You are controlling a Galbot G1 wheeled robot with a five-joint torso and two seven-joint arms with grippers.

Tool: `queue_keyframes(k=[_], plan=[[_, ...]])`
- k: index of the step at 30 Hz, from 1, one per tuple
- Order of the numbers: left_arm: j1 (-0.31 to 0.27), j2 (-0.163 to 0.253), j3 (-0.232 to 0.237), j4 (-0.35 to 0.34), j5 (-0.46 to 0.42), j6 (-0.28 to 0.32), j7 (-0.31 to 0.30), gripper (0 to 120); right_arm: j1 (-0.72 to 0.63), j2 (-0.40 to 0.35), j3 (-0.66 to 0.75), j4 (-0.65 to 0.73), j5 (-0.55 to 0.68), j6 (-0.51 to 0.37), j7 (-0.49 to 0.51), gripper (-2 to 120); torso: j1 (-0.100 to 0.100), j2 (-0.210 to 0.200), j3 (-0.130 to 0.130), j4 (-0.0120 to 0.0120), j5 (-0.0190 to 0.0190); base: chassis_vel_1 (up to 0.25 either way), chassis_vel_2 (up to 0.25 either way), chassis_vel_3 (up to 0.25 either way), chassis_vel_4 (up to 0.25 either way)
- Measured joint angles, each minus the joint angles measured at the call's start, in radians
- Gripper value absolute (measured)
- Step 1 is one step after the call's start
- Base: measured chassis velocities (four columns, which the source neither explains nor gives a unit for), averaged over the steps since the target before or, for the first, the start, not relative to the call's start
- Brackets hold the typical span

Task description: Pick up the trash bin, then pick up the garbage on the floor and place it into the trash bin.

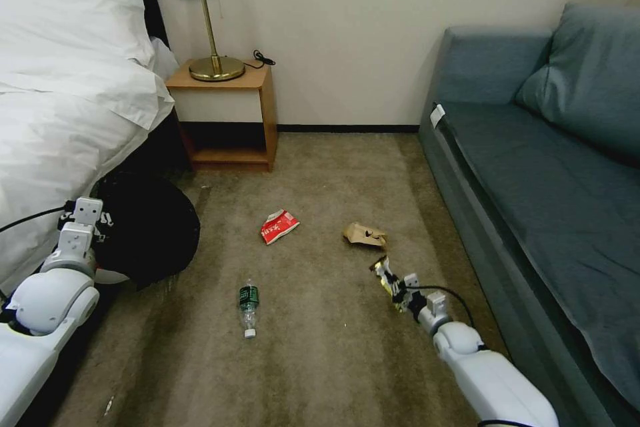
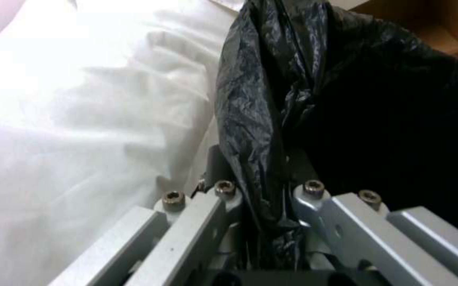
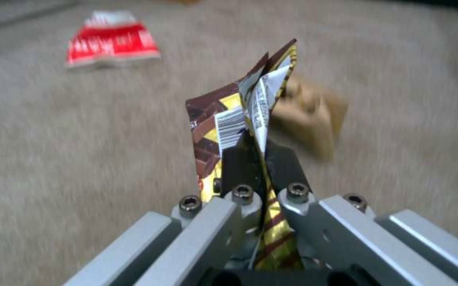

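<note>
Both tools loaded, litter on the carpet

Left tool [image 2: 263,206] pinches the trash bin [image 1: 150,230] bag at lower left; right tool [image 3: 261,167] clamps the yellow-black wrapper [image 3: 250,119] at lower centre-right.

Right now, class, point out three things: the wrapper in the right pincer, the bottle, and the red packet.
Wrapper [image 3: 229,119]: right wrist view, on its barcode panel above the pincer's fingers.
Bottle [image 1: 249,298]: head view, on its green label.
Red packet [image 1: 279,227]: head view, on its red middle.

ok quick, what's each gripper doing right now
Left gripper: shut on the trash bin liner at its rim.
Right gripper: shut on the yellow-black wrapper.
</note>
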Motion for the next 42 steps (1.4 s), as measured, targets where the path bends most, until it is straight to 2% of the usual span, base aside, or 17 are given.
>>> queue_keyframes(k=[4, 9, 16, 28, 42], plan=[[-0.007, -0.008, 0.006, 0.003, 0.0, 0.002, -0.001, 6, 0.019, -0.022, -0.02, 0.067, 0.037, -0.006, 0.001, 0, 0.0, 0.0, 0.0, -0.0003, -0.0001, 0.0, 0.0, 0.0, 0.0], [-0.008, -0.023, 0.009, 0.007, 0.002, 0.002, -0.001, 6, 0.096, -0.022, -0.071, 0.197, 0.129, -0.031, 0.006, 0, 0.0, 0.0, 0.0, 0.0004, -0.0004, 0.0, 0.0, 0.0, 0.0], [-0.009, -0.029, 0.007, 0.008, 0.001, 0.002, -0.002, 6, 0.213, 0.054, -0.164, 0.268, 0.234, -0.068, 0.023, 0, 0.0, 0.0, 0.0, 0.0006, -0.0004, 0.0, 0.0, 0.0, 0.0], [-0.032, -0.032, 0.022, 0.007, -0.019, 0.002, -0.002, 6, 0.327, 0.202, -0.305, 0.27, 0.389, -0.085, 0.016, 0, 0.0, 0.0, 0.0, 0.0001, -0.0003, 0.0, 0.0, 0.0, 0.0], [-0.069, -0.064, 0.056, 0.028, -0.021, -0.004, 0.0, 6, 0.399, 0.354, -0.407, 0.184, 0.444, -0.076, -0.043, 0, 0.0, 0.0, 0.0, 0.0, -0.0002, 0.0, 0.0, 0.0, 0.0]])
